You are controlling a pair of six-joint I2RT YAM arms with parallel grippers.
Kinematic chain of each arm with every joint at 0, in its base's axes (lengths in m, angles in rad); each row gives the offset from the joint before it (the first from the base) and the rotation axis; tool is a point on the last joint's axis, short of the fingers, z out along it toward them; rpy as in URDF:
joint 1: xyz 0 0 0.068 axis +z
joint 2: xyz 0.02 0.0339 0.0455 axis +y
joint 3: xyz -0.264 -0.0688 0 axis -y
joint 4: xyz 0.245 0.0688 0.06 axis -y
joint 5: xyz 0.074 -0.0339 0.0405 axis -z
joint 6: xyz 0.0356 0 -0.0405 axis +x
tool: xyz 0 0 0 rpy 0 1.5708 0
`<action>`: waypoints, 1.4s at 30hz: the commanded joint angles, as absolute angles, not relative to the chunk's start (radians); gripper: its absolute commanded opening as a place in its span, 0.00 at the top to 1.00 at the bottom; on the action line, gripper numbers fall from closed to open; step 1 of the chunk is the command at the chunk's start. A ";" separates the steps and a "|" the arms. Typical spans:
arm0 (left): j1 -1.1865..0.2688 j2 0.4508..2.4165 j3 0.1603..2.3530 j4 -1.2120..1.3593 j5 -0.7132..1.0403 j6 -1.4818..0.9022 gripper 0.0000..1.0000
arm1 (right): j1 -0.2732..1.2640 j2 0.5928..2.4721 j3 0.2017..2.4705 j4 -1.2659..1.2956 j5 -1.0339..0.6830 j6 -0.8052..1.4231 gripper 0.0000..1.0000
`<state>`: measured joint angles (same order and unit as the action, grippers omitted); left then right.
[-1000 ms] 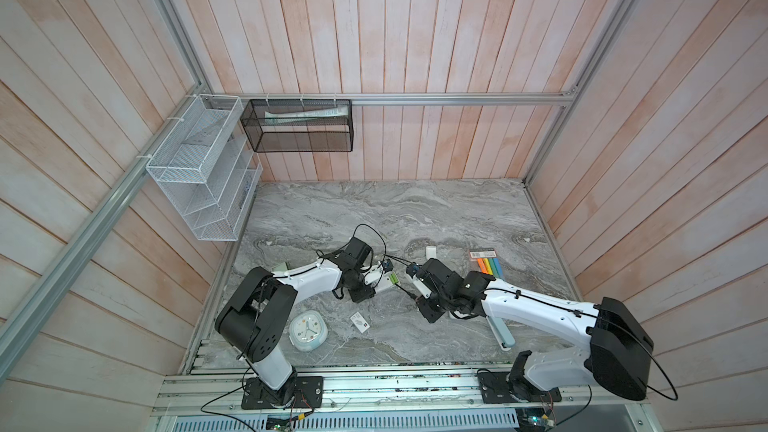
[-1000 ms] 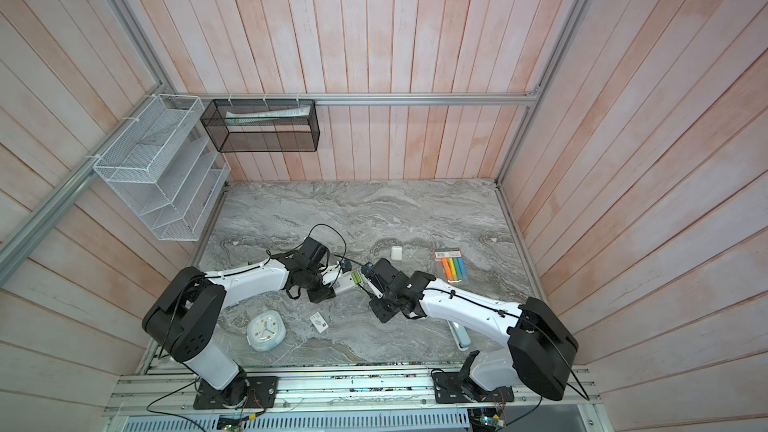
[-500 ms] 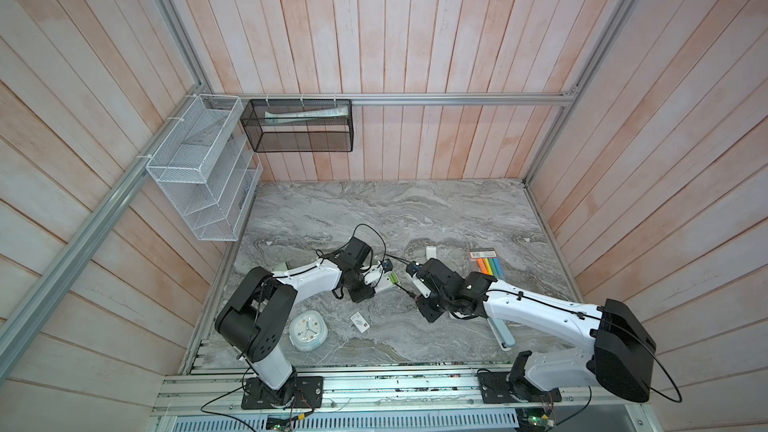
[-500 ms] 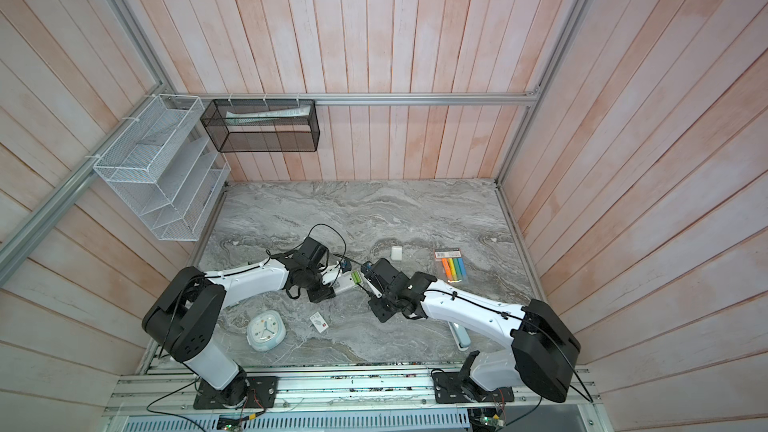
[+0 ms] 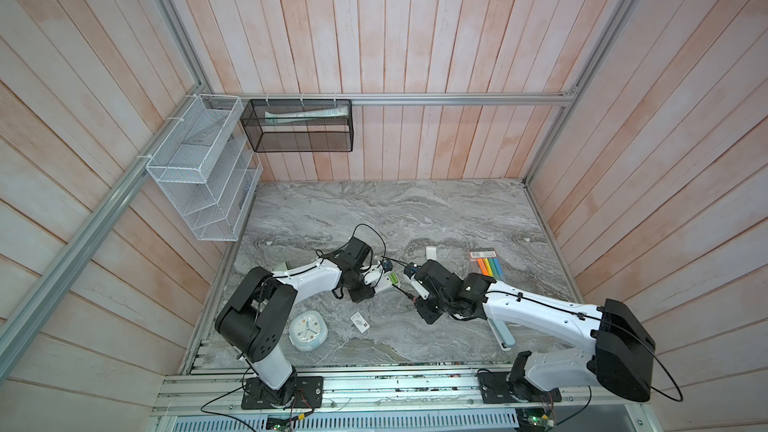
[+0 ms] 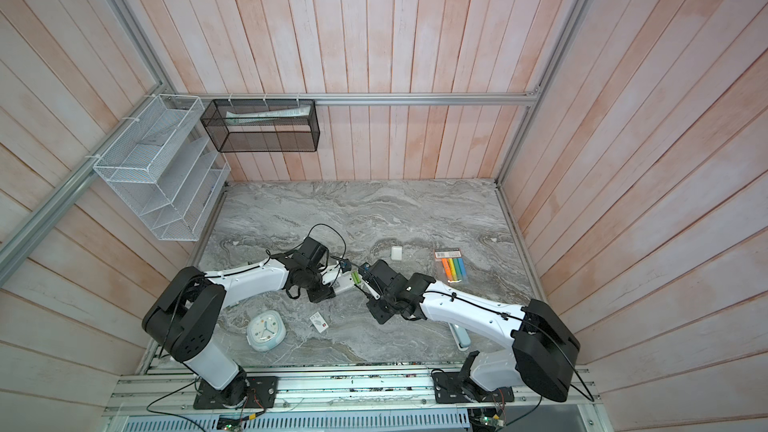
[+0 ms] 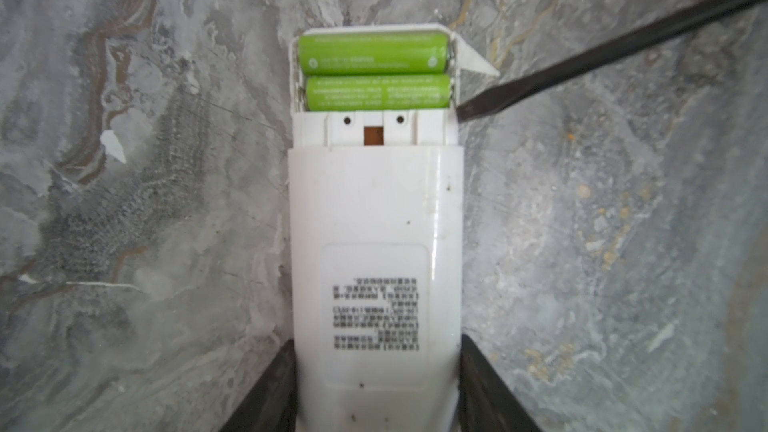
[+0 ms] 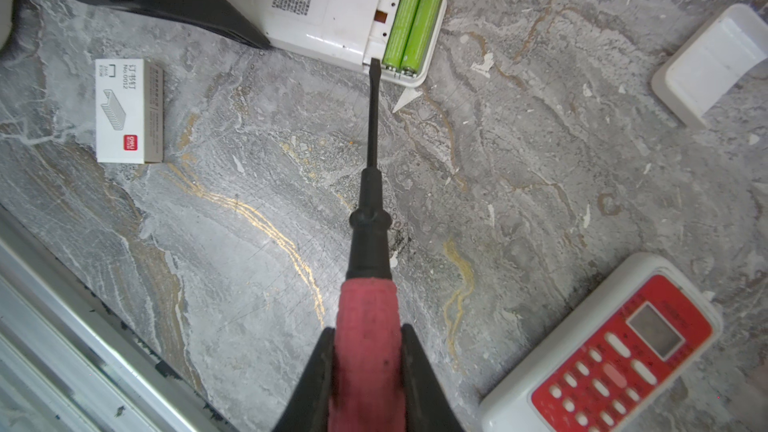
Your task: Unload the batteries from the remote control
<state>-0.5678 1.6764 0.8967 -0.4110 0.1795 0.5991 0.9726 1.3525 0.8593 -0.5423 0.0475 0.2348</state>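
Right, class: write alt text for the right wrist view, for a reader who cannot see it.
The right gripper clamps a red-handled screwdriver, its flat tip at the edge of a white remote's open compartment holding two green batteries. A staple box, a loose white cover and a red-faced remote lie on the marble table.

Two batteries (image 7: 374, 72) are laid side by side in the open end of the remote (image 7: 376, 222). The tip of the screwdriver (image 8: 370, 243) is set beside them, at the remote's edge. A small box (image 8: 129, 112) is laid on the table (image 8: 540, 160) in front of the remote.
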 commanded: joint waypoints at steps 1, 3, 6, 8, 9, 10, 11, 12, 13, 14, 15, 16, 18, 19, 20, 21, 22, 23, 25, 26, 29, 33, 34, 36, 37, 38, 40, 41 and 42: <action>-0.557 1.707 0.870 -0.450 0.156 0.609 0.44 | 0.977 1.357 0.882 -0.551 0.062 0.234 1.00; -0.557 1.708 0.870 -0.450 0.156 0.608 0.44 | 0.977 1.356 0.881 -0.551 0.063 0.232 1.00; -0.557 1.708 0.871 -0.449 0.156 0.609 0.45 | 0.977 1.355 0.877 -0.553 0.068 0.233 1.00; -0.557 1.710 0.871 -0.450 0.156 0.608 0.45 | 0.977 1.357 0.874 -0.553 0.069 0.233 1.00; -0.557 1.709 0.872 -0.451 0.155 0.609 0.45 | 0.977 1.359 0.874 -0.555 0.074 0.235 1.00; -0.557 1.711 0.871 -0.451 0.155 0.609 0.45 | 0.977 1.362 0.874 -0.555 0.074 0.237 1.00; -0.556 1.712 0.871 -0.453 0.155 0.609 0.44 | 0.977 1.364 0.874 -0.553 0.075 0.236 1.00; -0.557 1.711 0.872 -0.452 0.155 0.607 0.45 | 0.977 1.365 0.874 -0.551 0.074 0.236 1.00; -0.557 1.711 0.872 -0.451 0.155 0.606 0.45 | 0.977 1.367 0.874 -0.550 0.078 0.237 1.00; -0.557 1.711 0.871 -0.452 0.155 0.607 0.45 | 0.977 1.368 0.874 -0.549 0.078 0.237 1.00; -0.557 1.711 0.872 -0.453 0.155 0.607 0.45 | 0.977 1.368 0.873 -0.549 0.077 0.238 1.00; -0.556 1.711 0.871 -0.453 0.154 0.607 0.45 | 0.977 1.367 0.872 -0.549 0.076 0.237 1.00; -0.555 1.711 0.873 -0.453 0.152 0.607 0.45 | 0.976 1.364 0.872 -0.549 0.075 0.238 1.00; -0.555 1.709 0.873 -0.454 0.151 0.609 0.45 | 0.977 1.362 0.871 -0.551 0.075 0.239 1.00; -0.554 1.708 0.873 -0.454 0.152 0.610 0.45 | 0.976 1.361 0.870 -0.550 0.077 0.241 1.00; -0.554 1.709 0.874 -0.454 0.152 0.609 0.45 | 0.975 1.359 0.871 -0.552 0.081 0.242 1.00; -0.554 1.707 0.874 -0.455 0.152 0.610 0.45 | 0.976 1.359 0.871 -0.552 0.088 0.245 1.00; -0.554 1.707 0.874 -0.457 0.153 0.610 0.45 | 0.976 1.358 0.870 -0.550 0.093 0.248 1.00; -0.554 1.706 0.873 -0.456 0.152 0.610 0.45 | 0.976 1.359 0.870 -0.549 0.098 0.247 1.00; -0.554 1.708 0.872 -0.457 0.152 0.611 0.45 | 0.974 1.361 0.869 -0.547 0.099 0.248 1.00; -0.554 1.710 0.875 -0.456 0.155 0.609 0.45 | 0.974 1.369 0.870 -0.540 0.095 0.247 1.00; -0.554 1.713 0.874 -0.456 0.156 0.609 0.45 | 0.974 1.384 0.873 -0.535 0.106 0.244 1.00; -0.554 1.715 0.874 -0.457 0.158 0.609 0.46 | 0.974 1.385 0.870 -0.527 0.104 0.245 1.00; -0.554 1.715 0.874 -0.458 0.162 0.609 0.46 | 0.974 1.389 0.868 -0.516 0.108 0.248 1.00; -0.554 1.716 0.875 -0.460 0.166 0.611 0.46 | 0.974 1.393 0.868 -0.512 0.111 0.254 1.00; -0.554 1.717 0.874 -0.460 0.167 0.612 0.46 | 0.974 1.399 0.867 -0.507 0.113 0.260 1.00; -0.553 1.717 0.876 -0.463 0.173 0.613 0.47 | 0.975 1.404 0.861 -0.492 0.108 0.276 1.00; -0.554 1.717 0.877 -0.462 0.176 0.614 0.47 | 0.976 1.404 0.853 -0.477 0.105 0.285 1.00; -0.554 1.717 0.877 -0.465 0.182 0.616 0.47 | 0.977 1.403 0.843 -0.462 0.106 0.296 1.00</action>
